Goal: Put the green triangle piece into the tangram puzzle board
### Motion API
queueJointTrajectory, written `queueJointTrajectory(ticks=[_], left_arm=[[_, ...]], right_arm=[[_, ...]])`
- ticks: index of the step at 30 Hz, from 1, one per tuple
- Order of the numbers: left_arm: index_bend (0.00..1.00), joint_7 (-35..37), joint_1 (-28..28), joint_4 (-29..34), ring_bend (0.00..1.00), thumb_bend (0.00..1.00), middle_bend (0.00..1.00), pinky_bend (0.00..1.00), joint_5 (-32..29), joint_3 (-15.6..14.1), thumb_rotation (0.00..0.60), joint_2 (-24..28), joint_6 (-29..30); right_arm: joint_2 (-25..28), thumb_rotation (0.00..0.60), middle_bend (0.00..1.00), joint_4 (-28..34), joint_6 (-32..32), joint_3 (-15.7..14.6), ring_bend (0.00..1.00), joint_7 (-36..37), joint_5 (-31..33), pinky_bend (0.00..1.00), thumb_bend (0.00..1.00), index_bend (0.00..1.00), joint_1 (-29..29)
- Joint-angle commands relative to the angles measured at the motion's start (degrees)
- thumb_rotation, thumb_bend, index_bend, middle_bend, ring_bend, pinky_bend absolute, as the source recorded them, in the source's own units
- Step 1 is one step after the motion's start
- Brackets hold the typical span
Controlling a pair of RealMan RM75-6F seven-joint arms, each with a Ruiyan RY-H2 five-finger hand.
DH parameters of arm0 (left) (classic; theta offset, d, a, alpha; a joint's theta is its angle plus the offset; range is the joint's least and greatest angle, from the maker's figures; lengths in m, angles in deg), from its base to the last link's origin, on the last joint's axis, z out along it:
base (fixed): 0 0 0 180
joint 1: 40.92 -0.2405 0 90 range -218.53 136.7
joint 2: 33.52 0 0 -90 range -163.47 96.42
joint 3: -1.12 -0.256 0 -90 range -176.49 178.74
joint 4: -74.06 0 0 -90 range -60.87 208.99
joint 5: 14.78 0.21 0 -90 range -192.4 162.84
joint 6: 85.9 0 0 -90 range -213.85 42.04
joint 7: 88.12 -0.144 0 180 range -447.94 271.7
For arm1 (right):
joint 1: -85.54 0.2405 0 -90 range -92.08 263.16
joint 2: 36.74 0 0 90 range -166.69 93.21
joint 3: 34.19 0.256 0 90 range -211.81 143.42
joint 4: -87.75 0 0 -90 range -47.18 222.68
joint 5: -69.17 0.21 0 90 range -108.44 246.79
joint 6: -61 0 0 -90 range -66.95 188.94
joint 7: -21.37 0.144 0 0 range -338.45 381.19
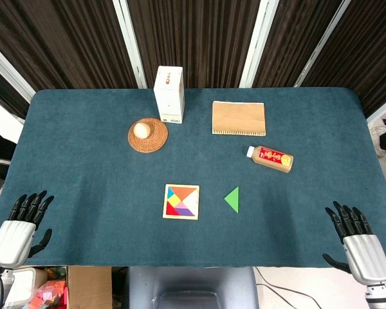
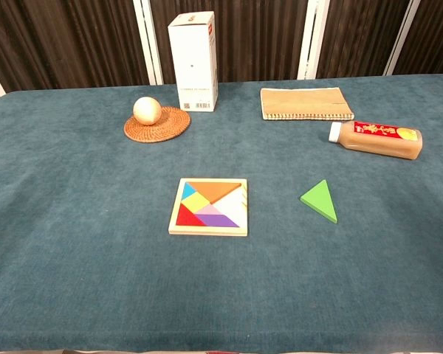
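Two empty hands, one flat green wooden triangle piece waiting to be picked up.

Both hands sit at the near corners of the blue-cloth bench, left hand and right hand, fingers apart and holding nothing. The triangle lies flat near the middle of the bench, just beside the square wooden tangram puzzle board on its right side, apart from it. The board's only bare gap looks to be along its right edge. I'd send the right hand, as it is the closer one: pinch the thin piece by its edges, lift it clear of the cloth, turn it to match the gap, then lower it flat without nudging the board.
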Motion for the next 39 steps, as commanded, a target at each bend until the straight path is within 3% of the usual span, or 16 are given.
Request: queueJointTrajectory(ticks=[1, 8, 13, 17, 23, 31, 39], left_arm=[[0.0, 0.1, 0.0, -0.1, 0.0, 0.46, 0.0, 0.05, -0.1, 0.0, 0.6, 0.0, 0.0], [0.0, 2.2, 0.0, -0.7, 0.0, 0.46, 0.0, 0.05, 0.6, 0.5, 0.6, 0.1, 1.1], [0.0, 4.3, 0.0, -1.5, 0.0, 0.46, 0.0, 0.05, 0.8, 0.9, 0.6, 0.3, 1.9], [0.0, 5.0, 0.1, -1.7, 0.0, 0.46, 0.0, 0.05, 0.7, 1.0, 0.6, 0.4, 1.8], [0.0, 5.6, 0.3, -1.8, 0.0, 0.46, 0.0, 0.05, 0.0, 1.3, 0.6, 0.7, 1.3], [0.0, 6.0, 0.1, -1.8, 0.0, 0.46, 0.0, 0.05, -0.4, 1.4, 0.6, 1.0, 1.7], [0.0, 6.1, 0.0, -1.8, 0.0, 0.46, 0.0, 0.05, -0.6, 1.5, 0.6, 1.0, 1.8]], right_arm=[[-0.1, 0.6, 0.0, 0.1, 0.2, 0.0, 0.0, -0.1, 0.1, 0.0, 0.09, 0.0, 0.1], [-1.9, 0.6, 0.0, -0.6, 3.4, 0.5, 0.0, -1.5, -1.4, 0.0, 0.09, 0.0, 2.8], [-3.0, 0.6, 0.0, 0.7, 14.3, 2.6, 0.0, -6.3, -3.1, 0.0, 0.09, 0.01, 11.1], [-5.0, 0.6, 0.0, 1.2, 26.9, 6.7, 0.0, -12.3, 1.0, 0.0, 0.09, 0.13, 19.9], [-10.3, 0.6, 0.0, -3.6, 37.6, 11.0, 0.0, -17.3, 7.3, 0.0, 0.16, 0.29, 28.9], [-15.6, 0.6, 0.0, -10.0, 42.4, 12.0, 0.0, -25.2, 13.5, 0.0, 0.23, 0.36, 34.4], [-19.7, 0.6, 0.0, -14.4, 44.1, 10.9, 0.0, -29.5, 18.1, 0.0, 0.3, 0.39, 37.6]])
